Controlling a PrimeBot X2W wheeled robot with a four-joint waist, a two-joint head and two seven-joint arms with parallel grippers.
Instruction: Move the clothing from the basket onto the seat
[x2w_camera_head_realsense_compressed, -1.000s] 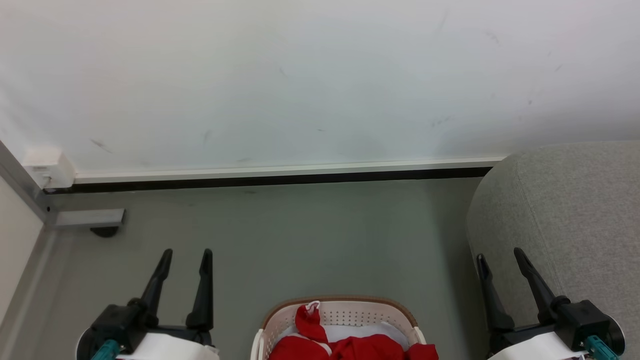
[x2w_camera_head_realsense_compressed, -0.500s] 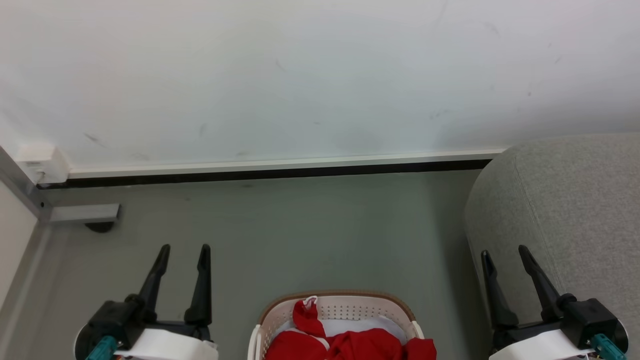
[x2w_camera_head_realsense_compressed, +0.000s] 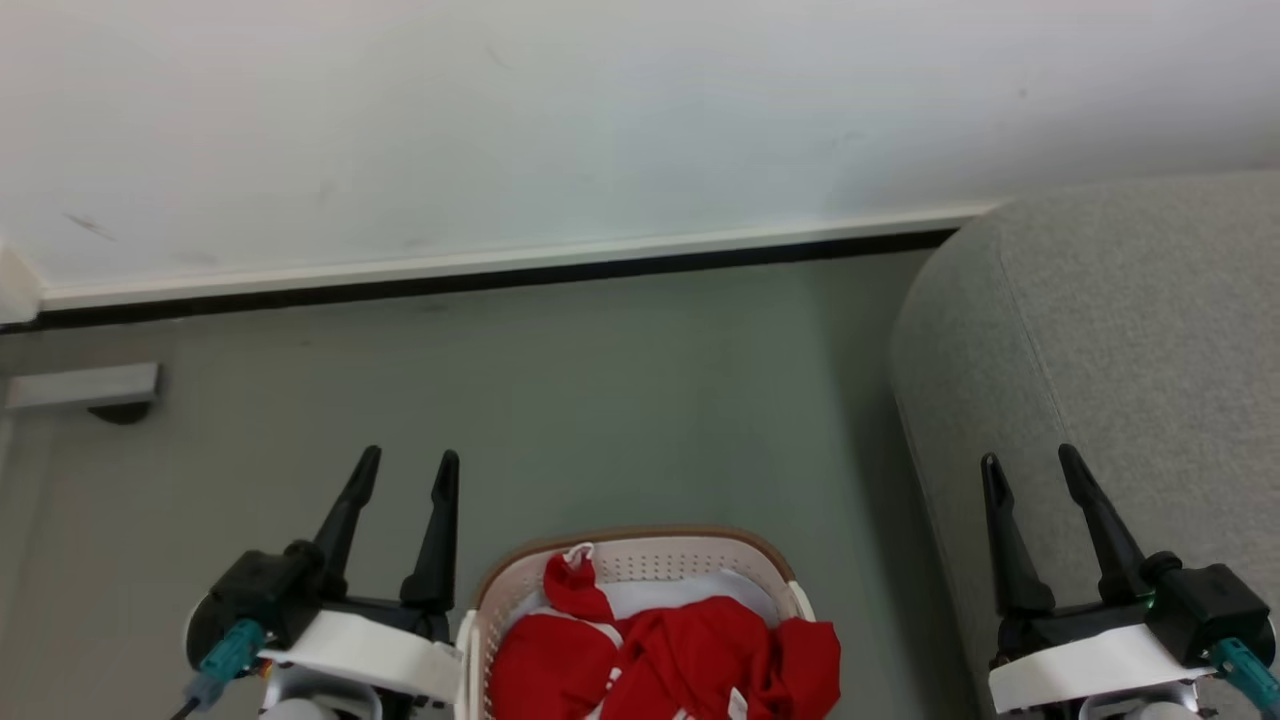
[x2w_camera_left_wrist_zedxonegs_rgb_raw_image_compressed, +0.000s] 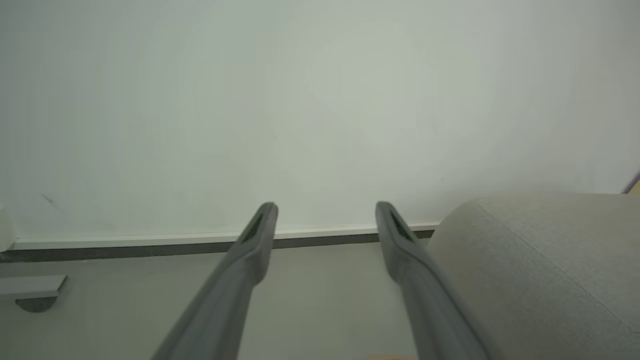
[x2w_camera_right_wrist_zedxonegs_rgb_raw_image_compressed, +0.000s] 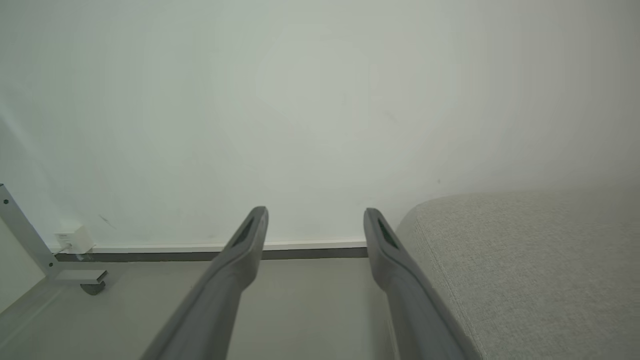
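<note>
The red clothing (x2w_camera_head_realsense_compressed: 690, 655) with white trim lies bunched in the cream basket (x2w_camera_head_realsense_compressed: 650, 545), which has a tan rim and stands on the floor at the bottom centre of the head view. One red corner hangs over the basket's right wall. The light grey seat (x2w_camera_head_realsense_compressed: 1120, 330) rises at the right; it also appears as the seat (x2w_camera_left_wrist_zedxonegs_rgb_raw_image_compressed: 540, 265) and the seat (x2w_camera_right_wrist_zedxonegs_rgb_raw_image_compressed: 525, 260). My left gripper (x2w_camera_head_realsense_compressed: 405, 465) hangs open just left of the basket, empty. My right gripper (x2w_camera_head_realsense_compressed: 1030, 462) hangs open over the seat's left edge, empty. Wrist views show the left gripper (x2w_camera_left_wrist_zedxonegs_rgb_raw_image_compressed: 325, 212) and right gripper (x2w_camera_right_wrist_zedxonegs_rgb_raw_image_compressed: 315, 215) with jaws spread.
A white wall with a dark baseboard (x2w_camera_head_realsense_compressed: 500, 280) runs across the back. A grey metal foot (x2w_camera_head_realsense_compressed: 85, 390) of a frame stands on the floor at the far left. Grey floor (x2w_camera_head_realsense_compressed: 600, 400) stretches between the wall and the basket.
The head camera has tilted down and turned, so wall and floor have slid up and left in the picture and more of the basket and clothing shows. Both grippers stay open.
</note>
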